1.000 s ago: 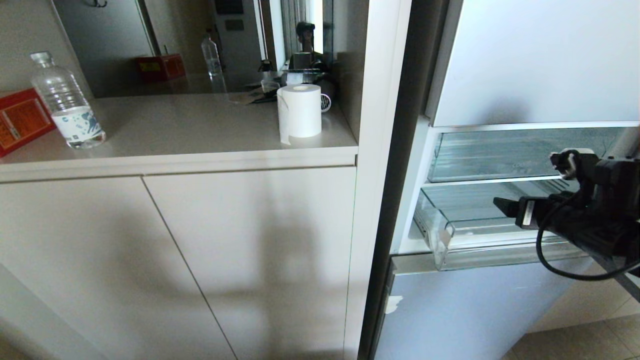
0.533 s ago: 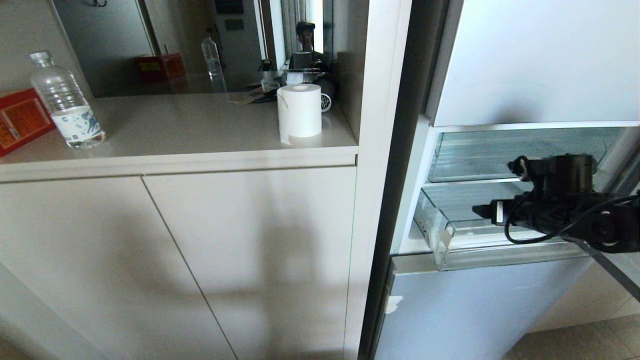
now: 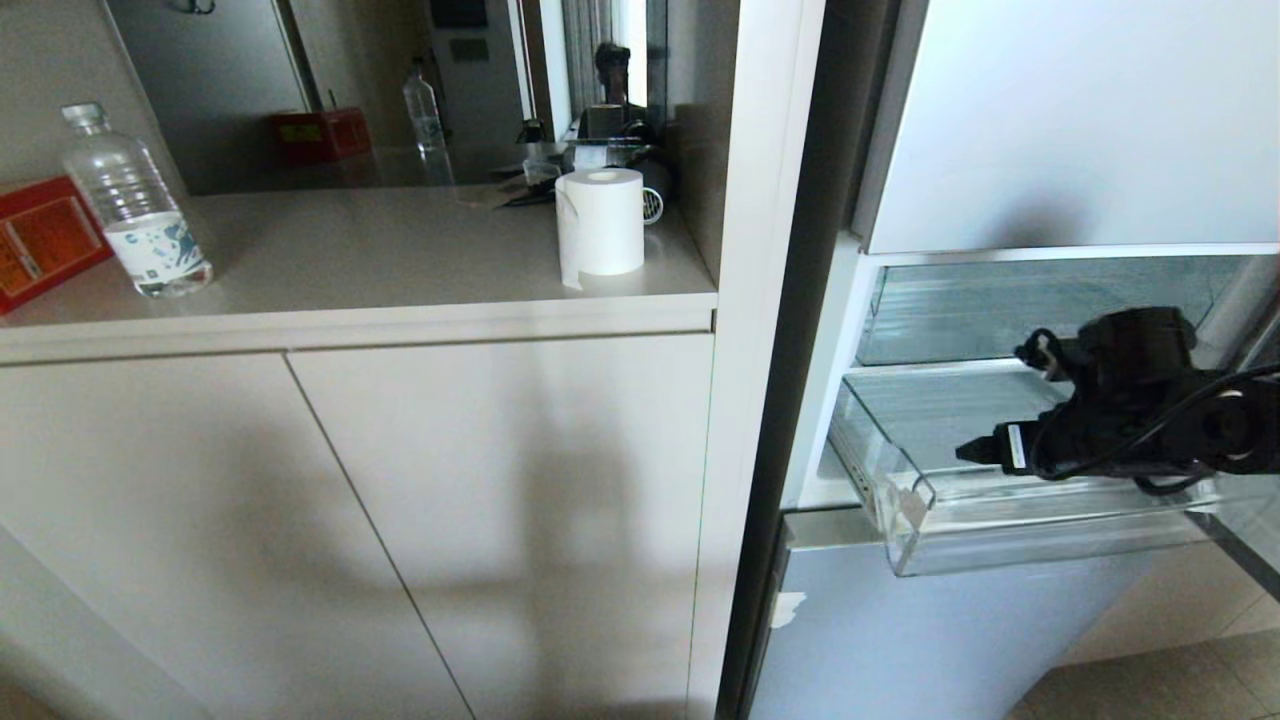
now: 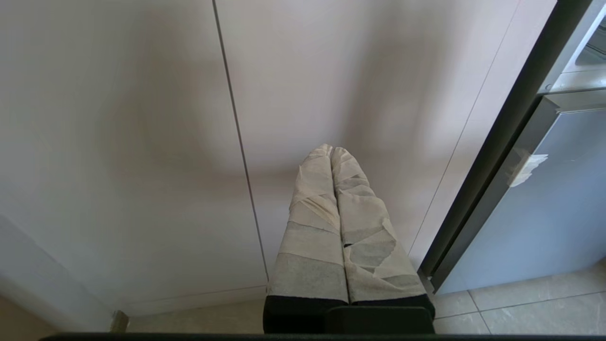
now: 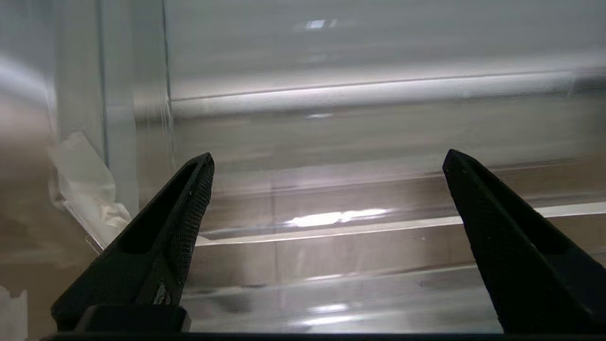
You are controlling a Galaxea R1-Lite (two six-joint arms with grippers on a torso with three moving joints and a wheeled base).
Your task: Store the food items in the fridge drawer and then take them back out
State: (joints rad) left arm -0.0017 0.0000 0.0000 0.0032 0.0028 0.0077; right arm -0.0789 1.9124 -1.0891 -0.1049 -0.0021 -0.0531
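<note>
Clear plastic fridge drawer (image 3: 1010,525) is sitting partly pulled out of the open fridge at roughly 4 o'clock in the head view, long axis running 9 to 3 o'clock, whitish tape patch (image 3: 910,508) on its near front corner. Right gripper (image 5: 326,161) is hanging over the drawer's front lip, jaws spread wide, nothing between them, only ribbed clear plastic showing past the tips. In the head view the right gripper (image 3: 975,450) is pointing toward 9 o'clock, along the drawer's length, not across it. Second clear drawer (image 3: 1030,310) is sitting just above, pushed in.

Left gripper (image 4: 331,154) is parked low in front of the beige cabinet doors (image 4: 142,142), taped fingers (image 4: 312,227) pressed together, empty, well apart from the fridge.

Orange-red food item is not showing in any view; can't tell where it is. Drawer looks empty as far as visible.

Key relation: drawer lip is lying directly below and ahead of the right gripper, so the right arm is nearer by far. Likely step: working the drawer open or shut, judging by the empty jaws at the lip.

Water bottle (image 3: 135,205), red box (image 3: 40,240) and paper roll (image 3: 600,225) are standing on the counter at 10 to 12 o'clock.
</note>
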